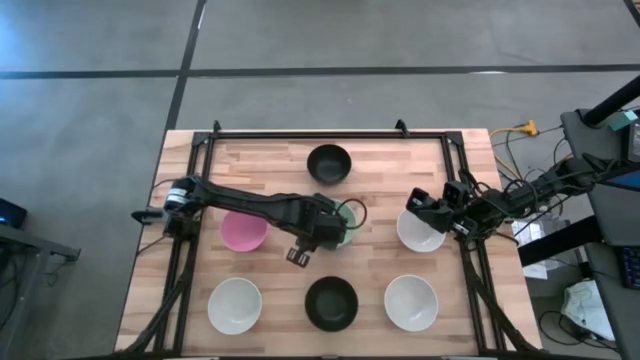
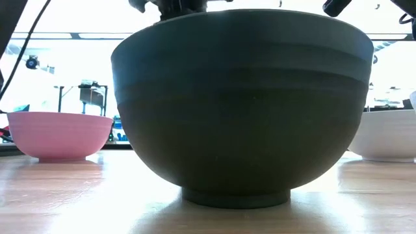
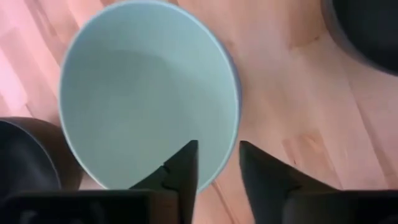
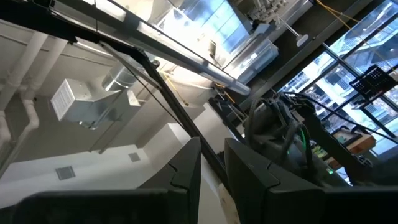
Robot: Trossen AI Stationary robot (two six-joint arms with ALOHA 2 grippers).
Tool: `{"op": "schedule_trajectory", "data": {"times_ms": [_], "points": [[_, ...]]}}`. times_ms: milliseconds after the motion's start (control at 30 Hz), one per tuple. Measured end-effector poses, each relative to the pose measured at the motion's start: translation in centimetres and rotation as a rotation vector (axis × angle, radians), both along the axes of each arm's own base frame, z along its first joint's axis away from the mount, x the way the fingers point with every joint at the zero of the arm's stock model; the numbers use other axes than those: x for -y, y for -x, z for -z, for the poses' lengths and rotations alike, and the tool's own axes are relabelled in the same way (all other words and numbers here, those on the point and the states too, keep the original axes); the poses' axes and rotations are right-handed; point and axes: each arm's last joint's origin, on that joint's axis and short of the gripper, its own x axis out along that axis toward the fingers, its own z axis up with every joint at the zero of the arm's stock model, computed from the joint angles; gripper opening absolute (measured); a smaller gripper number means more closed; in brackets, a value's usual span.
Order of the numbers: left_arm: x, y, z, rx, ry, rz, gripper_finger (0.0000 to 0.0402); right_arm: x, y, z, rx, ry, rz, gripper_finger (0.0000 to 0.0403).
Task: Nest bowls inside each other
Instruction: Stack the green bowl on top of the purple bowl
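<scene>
The mint green bowl stands upright on its foot at the table's middle. My left gripper hangs over its near-left rim, open by a narrow gap. One finger is over the hollow and one is outside. My right gripper waits at the table's right, beside a white bowl. It is tipped toward the ceiling, and a narrow gap shows between its fingers. Also standing apart are a pink bowl, two black bowls and two more white bowls. My left gripper comes at the mint green bowl from the left, pointing nearly straight down. The bowl's rim lies well below the two fingers. Neither finger touches it. The bowl stands on the table.
In the low view the near black bowl fills most of the picture, with the pink bowl to its left and a white bowl to its right. A black frame borders the wooden table. Cables lie off its right edge.
</scene>
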Motion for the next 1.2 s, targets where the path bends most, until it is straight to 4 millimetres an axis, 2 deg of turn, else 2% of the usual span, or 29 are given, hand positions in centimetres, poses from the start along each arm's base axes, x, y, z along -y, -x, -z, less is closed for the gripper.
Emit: {"op": "schedule_trajectory", "data": {"times_ms": [133, 200, 933, 1200], "points": [[0.0, -0.1, 0.9, -0.035, 0.021, 0.003, 0.0025, 0.0, 0.0, 0.0, -0.001, -0.002, -0.002, 0.0068], [0.0, -0.1, 1.1, -0.037, 0.033, 0.005, 0.0007, 0.0, 0.0, 0.0, -0.002, -0.003, -0.003, 0.0068], [-0.5, -0.5, 1.5, -0.032, 0.036, -0.007, 0.0015, 0.0, 0.0, 0.0, -0.002, -0.006, -0.004, 0.0068], [-0.6, -0.3, 3.1, -0.061, 0.035, -0.01, 0.0015, 0.0, 0.0, 0.0, -0.002, -0.006, -0.004, 0.0068]]}}
